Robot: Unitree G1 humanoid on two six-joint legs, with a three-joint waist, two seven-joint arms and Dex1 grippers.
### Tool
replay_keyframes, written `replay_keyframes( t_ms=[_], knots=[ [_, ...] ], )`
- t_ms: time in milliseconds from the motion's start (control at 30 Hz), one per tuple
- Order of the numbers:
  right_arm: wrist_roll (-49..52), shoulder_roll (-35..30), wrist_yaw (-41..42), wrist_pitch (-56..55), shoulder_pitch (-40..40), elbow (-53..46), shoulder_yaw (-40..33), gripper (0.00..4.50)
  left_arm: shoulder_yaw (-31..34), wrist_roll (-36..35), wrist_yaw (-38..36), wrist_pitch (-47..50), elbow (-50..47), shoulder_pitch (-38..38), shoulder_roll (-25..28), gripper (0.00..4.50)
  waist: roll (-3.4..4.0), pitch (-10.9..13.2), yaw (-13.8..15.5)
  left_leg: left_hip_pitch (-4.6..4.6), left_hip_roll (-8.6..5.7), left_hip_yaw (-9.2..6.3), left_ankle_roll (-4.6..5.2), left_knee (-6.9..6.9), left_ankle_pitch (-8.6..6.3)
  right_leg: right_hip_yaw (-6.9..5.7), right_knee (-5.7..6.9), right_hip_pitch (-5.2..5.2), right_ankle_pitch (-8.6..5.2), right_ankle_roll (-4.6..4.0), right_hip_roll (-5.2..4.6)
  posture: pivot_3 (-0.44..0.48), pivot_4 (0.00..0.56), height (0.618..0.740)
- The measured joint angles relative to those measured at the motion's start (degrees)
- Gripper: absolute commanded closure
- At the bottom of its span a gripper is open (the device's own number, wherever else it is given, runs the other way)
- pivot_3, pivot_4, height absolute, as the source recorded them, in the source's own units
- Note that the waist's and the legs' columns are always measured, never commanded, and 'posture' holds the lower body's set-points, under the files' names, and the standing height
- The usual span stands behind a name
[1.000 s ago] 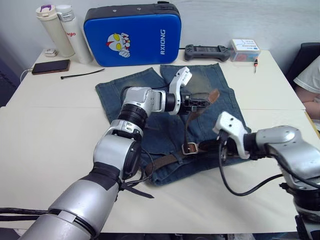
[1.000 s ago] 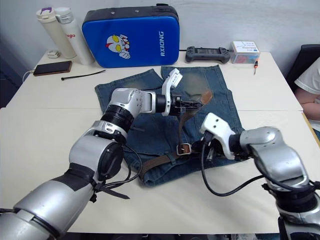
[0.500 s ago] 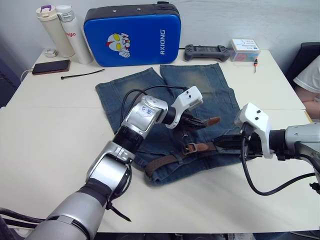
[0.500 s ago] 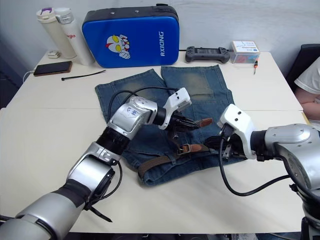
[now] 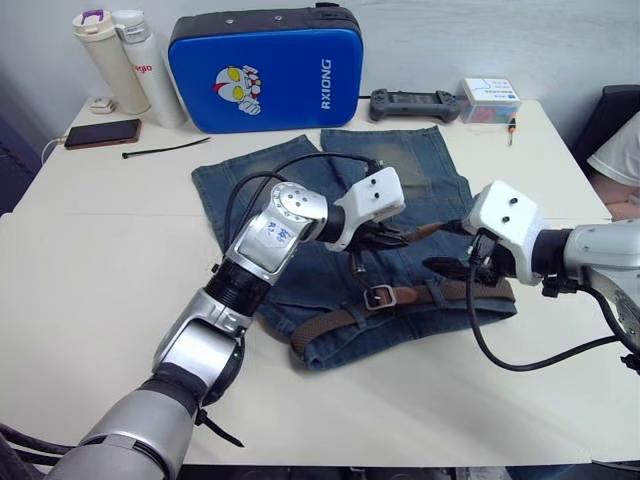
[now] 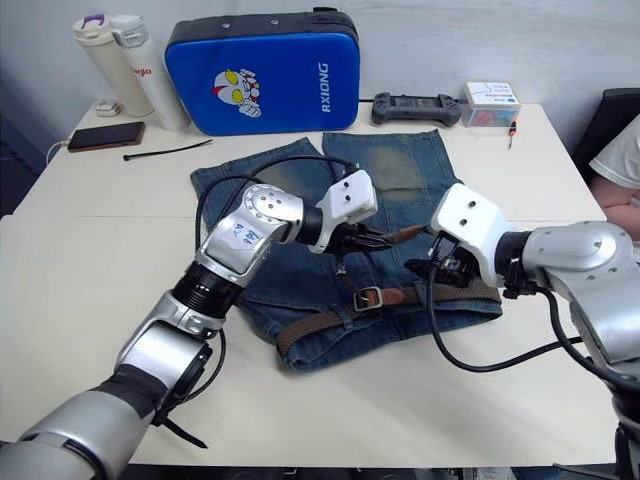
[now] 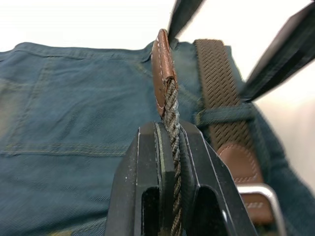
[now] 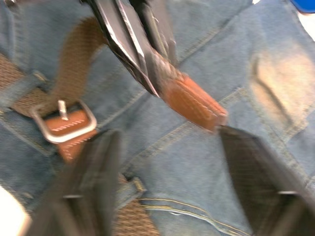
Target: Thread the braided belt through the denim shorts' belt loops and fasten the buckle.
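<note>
The denim shorts lie flat on the white table, waistband toward me. The braided belt runs along the waistband under a belt loop, and the silver buckle rests on the denim at the middle. My left gripper is shut on the belt's free end just behind its tan leather tip, holding it edge-up a little above the shorts. My right gripper is open, its fingers spread on either side of that tan tip, close to it but apart.
A blue case stands at the back, with two bottles, a phone and a black cable tie to its left. A game controller and a small box lie back right. A person sits at the right edge.
My left gripper has turned, still holding the belt's free end at about the same height above the shorts. My right gripper has let go at the waistband, opened, and risen toward the tan tip.
</note>
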Motion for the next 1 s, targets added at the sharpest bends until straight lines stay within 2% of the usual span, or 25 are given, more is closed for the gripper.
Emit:
replay_keyframes(
  t_ms=[400,533,667,700,867,933,967,1000],
  knots=[
    [-1.1,-0.9,0.1,-3.8,-0.5,1.2,3.2,1.05,-2.1,2.9,-0.5,-5.2,0.0,1.0,0.7,4.5,0.0,0.0,0.0,-0.01,0.0,0.0,0.01,0.04,0.0,0.0,0.04,0.0,0.0,0.0,0.01,0.0,0.15,0.74],
    [-1.1,-0.9,0.1,-4.2,-0.5,1.3,3.9,2.2,-2.1,3.1,-0.7,-5.8,0.1,0.9,0.7,4.5,0.0,0.0,0.0,-0.02,0.0,0.0,0.02,0.06,0.0,-0.01,0.05,0.0,0.0,0.0,0.0,0.0,0.15,0.74],
    [-1.1,-0.7,0.1,-4.6,-0.5,1.8,4.1,4.19,-2.1,3.1,-1.7,-6.7,0.1,0.9,0.8,4.5,0.0,0.0,0.0,-0.02,0.0,0.0,0.02,0.07,0.0,-0.01,0.07,0.0,0.0,0.0,0.01,0.0,0.15,0.74],
    [-1.1,-0.7,0.1,-4.7,-0.5,1.8,4.1,4.36,-2.1,3.1,-2.0,-6.9,0.1,0.9,0.9,4.5,0.0,0.0,0.0,-0.02,0.0,0.0,0.02,0.07,0.0,-0.01,0.08,0.0,0.0,0.0,0.01,0.0,0.15,0.74],
    [-1.1,-0.6,0.3,-5.8,-0.5,1.7,4.3,4.36,-1.9,2.9,-3.6,-9.6,0.7,0.9,1.7,4.5,0.0,0.0,0.0,-0.02,0.0,0.0,0.02,0.1,0.0,-0.01,0.11,0.0,0.0,0.0,0.01,0.0,0.15,0.74],
    [-1.1,-0.6,0.3,-6.4,-0.5,1.7,4.3,4.5,-1.4,2.6,-4.1,-9.6,0.8,0.9,1.8,3.6,0.0,0.0,0.0,-0.02,0.0,0.0,0.02,0.12,0.0,-0.01,0.12,0.0,0.0,0.0,0.01,0.0,0.15,0.74],
    [-1.1,-0.6,0.3,-6.7,-0.3,1.8,4.4,4.5,-0.7,1.6,-4.7,-9.5,0.9,0.9,1.7,3.38,0.0,0.0,0.0,-0.03,0.0,-0.01,0.02,0.12,0.0,-0.02,0.12,0.0,0.0,0.0,0.01,0.0,0.15,0.74],
    [-1.1,-0.6,0.1,-6.8,0.1,1.8,4.4,4.5,-0.1,0.7,-5.3,-9.6,0.8,0.7,1.7,2.97,0.0,0.0,0.0,-0.03,0.01,-0.02,0.02,0.13,0.0,-0.03,0.12,0.0,0.0,0.0,0.01,0.0,0.15,0.74]
  ],
)
